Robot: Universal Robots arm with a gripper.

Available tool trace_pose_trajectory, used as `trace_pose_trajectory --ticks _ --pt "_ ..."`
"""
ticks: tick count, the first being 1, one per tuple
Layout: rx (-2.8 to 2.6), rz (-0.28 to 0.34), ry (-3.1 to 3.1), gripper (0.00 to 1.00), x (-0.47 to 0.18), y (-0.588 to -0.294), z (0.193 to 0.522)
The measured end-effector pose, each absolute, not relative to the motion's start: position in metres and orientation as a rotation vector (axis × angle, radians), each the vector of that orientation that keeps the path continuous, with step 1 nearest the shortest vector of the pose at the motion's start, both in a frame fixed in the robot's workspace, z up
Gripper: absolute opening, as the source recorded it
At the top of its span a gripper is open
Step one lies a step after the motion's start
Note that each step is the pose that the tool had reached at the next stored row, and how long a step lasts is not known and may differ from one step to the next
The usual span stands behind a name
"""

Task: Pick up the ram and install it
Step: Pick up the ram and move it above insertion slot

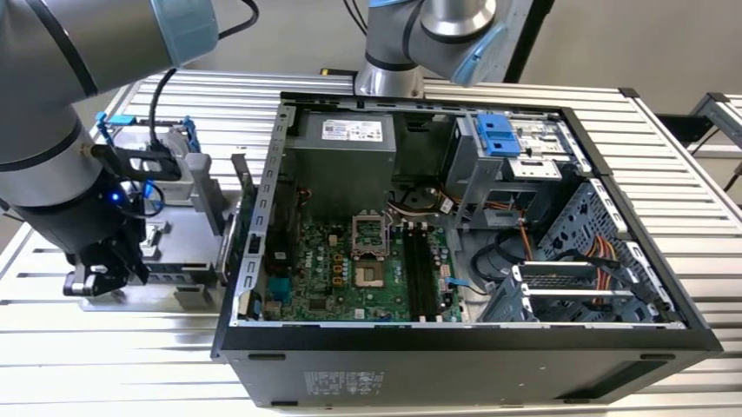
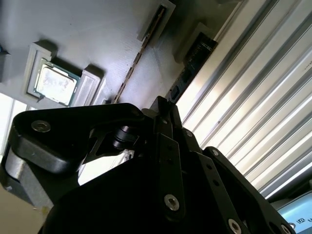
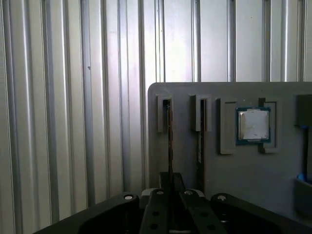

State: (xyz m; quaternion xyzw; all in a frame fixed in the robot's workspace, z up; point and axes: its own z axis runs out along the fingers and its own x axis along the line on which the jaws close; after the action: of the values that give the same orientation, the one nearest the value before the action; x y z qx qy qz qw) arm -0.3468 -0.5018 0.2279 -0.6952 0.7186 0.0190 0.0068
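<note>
Ram sticks, two: thin, dark, narrow circuit-board strips, each standing on edge, parallel and just apart. The outer ram stick (image 3: 169,136) (image 2: 190,68) is lifted out of the slot nearest the tray's edge. The inner ram stick (image 3: 200,139) (image 2: 139,56) sits one slot further in.

Processor chip, one: square, silver-lidded processor chip (image 3: 253,124) (image 2: 53,84) with a green border. It lies flat in a square recess beyond the inner ram stick.

Tray, one: flat grey plastic parts tray (image 3: 229,180) (image 2: 97,29) (image 1: 186,291). In the exterior view it lies at nine o'clock from the computer case.

Hard drive, one: silver hard drive with blue rails (image 1: 145,143), at twelve o'clock from the gripper in the exterior view.

Computer case, one: open black tower computer case (image 1: 464,356) lying on its side, with one green motherboard (image 1: 347,278) exposed.

Table, one: ribbed aluminium table (image 1: 684,200) (image 3: 73,97) (image 2: 253,97).

Gripper, one: black metal gripper (image 3: 170,183) (image 2: 165,105) (image 1: 99,274) on the grey arm, low over the tray. It is in line with the outer ram stick, whose near end runs into the tool's tip in both wrist views. The tool is clamped on that stick. Only the inner stick remains seated in its slot.
</note>
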Motion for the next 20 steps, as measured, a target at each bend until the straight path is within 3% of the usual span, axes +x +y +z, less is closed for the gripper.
trace_pose_trajectory --ticks 20 --pt "-2.174 0.059 2.248 0.00 -0.347 -0.502 0.242"
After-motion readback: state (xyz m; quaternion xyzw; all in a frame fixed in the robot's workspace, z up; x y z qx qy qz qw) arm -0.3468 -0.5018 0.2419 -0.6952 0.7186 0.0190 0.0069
